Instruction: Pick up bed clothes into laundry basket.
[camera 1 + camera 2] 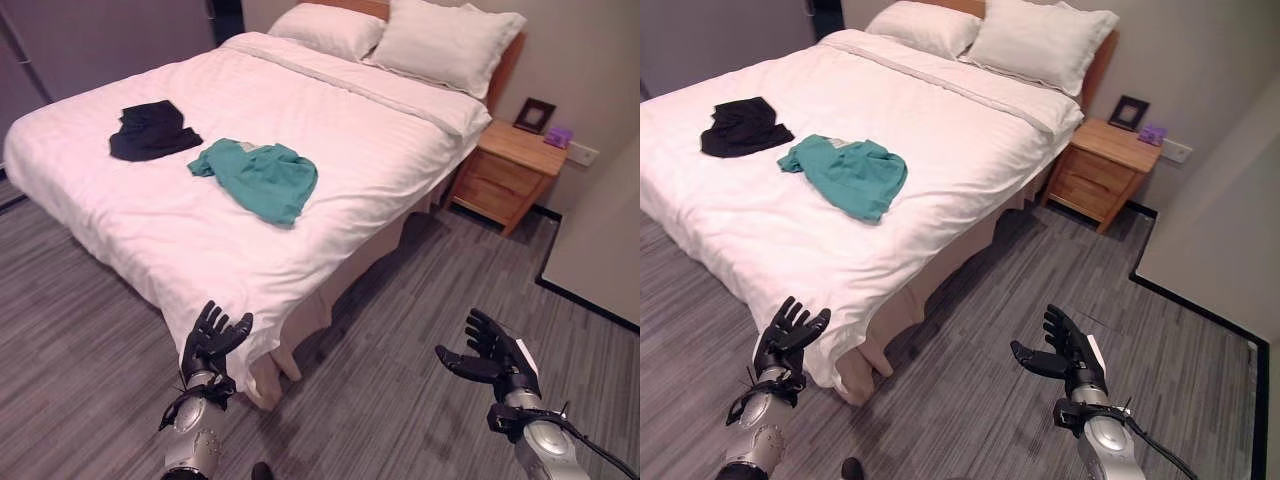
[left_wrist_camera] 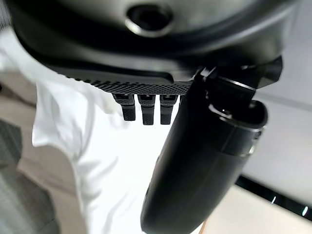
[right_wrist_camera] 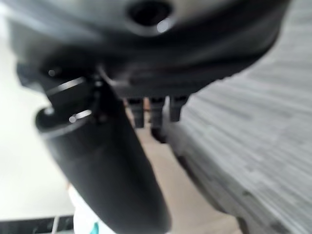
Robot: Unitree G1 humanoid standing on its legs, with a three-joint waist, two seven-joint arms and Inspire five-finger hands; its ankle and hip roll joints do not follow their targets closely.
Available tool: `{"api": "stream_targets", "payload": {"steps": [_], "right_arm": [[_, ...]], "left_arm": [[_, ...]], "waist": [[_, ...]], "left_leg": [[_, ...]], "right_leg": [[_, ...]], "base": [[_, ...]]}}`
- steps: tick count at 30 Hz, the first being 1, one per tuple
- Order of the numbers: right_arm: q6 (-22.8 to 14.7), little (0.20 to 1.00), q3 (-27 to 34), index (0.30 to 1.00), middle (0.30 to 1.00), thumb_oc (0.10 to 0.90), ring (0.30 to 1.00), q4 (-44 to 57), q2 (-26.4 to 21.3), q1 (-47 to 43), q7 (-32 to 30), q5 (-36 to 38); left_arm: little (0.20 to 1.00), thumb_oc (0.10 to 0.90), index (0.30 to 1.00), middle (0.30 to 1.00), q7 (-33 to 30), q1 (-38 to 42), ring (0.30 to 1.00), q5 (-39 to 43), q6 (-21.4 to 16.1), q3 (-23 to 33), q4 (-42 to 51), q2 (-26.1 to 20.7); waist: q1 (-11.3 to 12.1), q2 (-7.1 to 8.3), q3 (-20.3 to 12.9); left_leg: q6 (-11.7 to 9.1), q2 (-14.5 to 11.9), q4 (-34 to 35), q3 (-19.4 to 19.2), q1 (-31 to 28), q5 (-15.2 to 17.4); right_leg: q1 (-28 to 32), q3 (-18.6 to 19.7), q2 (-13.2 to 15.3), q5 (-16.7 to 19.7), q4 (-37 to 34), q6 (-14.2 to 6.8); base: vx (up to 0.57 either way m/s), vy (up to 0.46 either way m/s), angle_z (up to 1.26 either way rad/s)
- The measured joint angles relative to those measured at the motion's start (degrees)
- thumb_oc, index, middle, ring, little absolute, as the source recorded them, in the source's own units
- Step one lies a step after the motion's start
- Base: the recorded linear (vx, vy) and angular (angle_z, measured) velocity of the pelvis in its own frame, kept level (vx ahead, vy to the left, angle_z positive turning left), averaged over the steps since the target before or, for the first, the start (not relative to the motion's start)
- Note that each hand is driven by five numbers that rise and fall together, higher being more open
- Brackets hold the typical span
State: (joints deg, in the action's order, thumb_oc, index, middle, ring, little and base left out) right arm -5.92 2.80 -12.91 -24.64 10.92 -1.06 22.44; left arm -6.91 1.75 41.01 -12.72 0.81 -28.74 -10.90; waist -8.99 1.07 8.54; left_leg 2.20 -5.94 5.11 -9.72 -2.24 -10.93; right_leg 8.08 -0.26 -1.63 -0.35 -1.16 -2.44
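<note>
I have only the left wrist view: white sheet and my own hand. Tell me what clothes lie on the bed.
Observer: Two, lying apart on the bed: a black garment and a teal garment to its right.
Operator: Give me the right hand's state.
Observer: The right hand is open above the floor, holding nothing.
Operator: Say what stands beside the bed.
Observer: A wooden nightstand, at the pillows' end.

Bare white bed (image 1: 330, 130) top around teal garment (image 1: 262, 176) and black garment (image 1: 150, 130), bed corner before left hand (image 1: 213, 340)
</note>
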Motion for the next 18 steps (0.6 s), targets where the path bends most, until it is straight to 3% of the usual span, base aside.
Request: {"api": "stream_targets", "payload": {"steps": [1,2,5,6,9,11,16,17,18], "right_arm": [[0.1,0.9,0.0,0.9,0.9,0.8,0.9,-0.3,0.2,0.3,-0.3,0.0],[0.7,0.9,-0.1,0.9,0.9,0.8,0.9,-0.7,0.3,0.4,-0.4,0.0],[1.1,0.9,-1.1,0.9,0.9,0.8,0.9,-2.1,0.6,1.6,-0.3,-0.6],[1.2,0.9,-1.1,0.9,0.9,0.8,0.9,-2.0,0.6,1.7,-0.3,-1.3],[1.2,0.9,-0.6,0.9,0.9,0.8,0.9,-2.0,0.3,0.8,-0.4,-2.3],[1.2,0.9,-0.4,0.9,0.9,0.8,0.9,-1.9,0.3,0.8,-0.4,-2.5],[1.2,0.9,-0.5,0.9,0.9,0.8,0.9,-1.9,0.3,0.2,-0.4,-4.8],[1.2,0.9,-0.5,0.9,0.9,0.8,0.9,-1.9,0.3,0.0,-0.4,-5.1],[1.2,0.9,-0.5,0.9,0.9,0.8,0.9,-1.9,0.3,-0.3,-0.4,-5.7]], "left_arm": [[0.9,0.8,0.9,0.9,0.1,0.6,0.9,0.0,0.1,-0.4,-0.1,0.2],[0.9,0.8,0.9,0.9,0.2,0.6,0.9,-0.1,0.1,-1.1,-0.1,0.5],[0.9,0.8,0.9,0.9,0.4,-0.6,0.9,-0.1,0.1,-2.0,0.0,0.6],[0.9,0.8,0.9,0.9,0.5,-0.7,0.9,-0.1,0.0,-2.0,0.1,0.6],[0.9,0.8,0.9,0.9,0.4,-1.2,0.9,-0.1,0.1,-1.7,0.3,0.6],[0.9,0.8,0.9,0.9,0.4,-1.3,0.9,-0.3,0.1,-1.5,0.3,0.5],[0.9,0.8,0.9,0.9,0.0,-1.3,0.9,-0.6,0.1,-0.7,0.7,-0.3],[0.9,0.8,0.9,0.9,0.0,-1.2,0.9,-0.6,0.1,-0.7,0.9,-0.7],[0.9,0.8,0.9,0.9,0.0,-1.2,0.9,-0.7,0.0,-0.6,1.0,-1.3]], "waist": [[-0.3,0.16,0.0],[-0.1,-0.03,0.4],[0.0,-0.21,0.3],[0.0,-0.27,0.2],[0.1,-1.03,0.0],[0.3,-0.98,0.1],[0.4,-0.93,0.2],[0.5,-1.02,0.2],[1.2,-1.36,0.4]], "left_leg": [[-0.3,0.8,0.0,-0.4,0.1,0.0],[-0.5,1.4,0.0,-0.5,-1.0,-0.2],[-0.5,1.8,0.0,-0.9,-4.3,-0.2],[-0.6,1.9,0.0,-0.9,-4.4,-0.1],[-3.8,1.3,0.1,-0.7,-3.7,2.2],[-4.4,1.3,0.0,-0.6,-3.7,3.1],[-3.5,1.7,0.0,0.1,-2.4,4.1],[-3.5,1.6,0.0,0.2,-2.1,4.1],[-5.0,1.1,-0.5,0.7,-1.0,4.2]], "right_leg": [[2.2,-0.6,0.9,2.5,-3.8,1.2],[3.0,0.2,1.7,2.8,-4.0,0.8],[4.7,0.5,2.2,0.6,-0.7,-2.4],[4.5,0.6,2.2,0.5,-0.5,-2.6],[4.1,0.6,1.5,0.4,-1.6,-2.2],[4.3,0.6,1.5,0.4,-1.6,-2.2],[1.5,0.5,1.7,-0.9,2.2,-2.2],[0.5,0.4,1.7,-1.6,3.5,-1.9],[-1.8,0.5,0.8,-3.9,5.9,0.0]], "base": [[0.04,0.111,-0.13],[0.04,0.11,-0.16],[0.03,0.101,-0.08],[0.01,0.043,0.03],[0.04,0.062,0.04],[0.04,0.038,0.06],[-0.01,-0.02,0.08],[-0.1,-0.166,0.09],[-0.08,-0.149,0.22]]}}
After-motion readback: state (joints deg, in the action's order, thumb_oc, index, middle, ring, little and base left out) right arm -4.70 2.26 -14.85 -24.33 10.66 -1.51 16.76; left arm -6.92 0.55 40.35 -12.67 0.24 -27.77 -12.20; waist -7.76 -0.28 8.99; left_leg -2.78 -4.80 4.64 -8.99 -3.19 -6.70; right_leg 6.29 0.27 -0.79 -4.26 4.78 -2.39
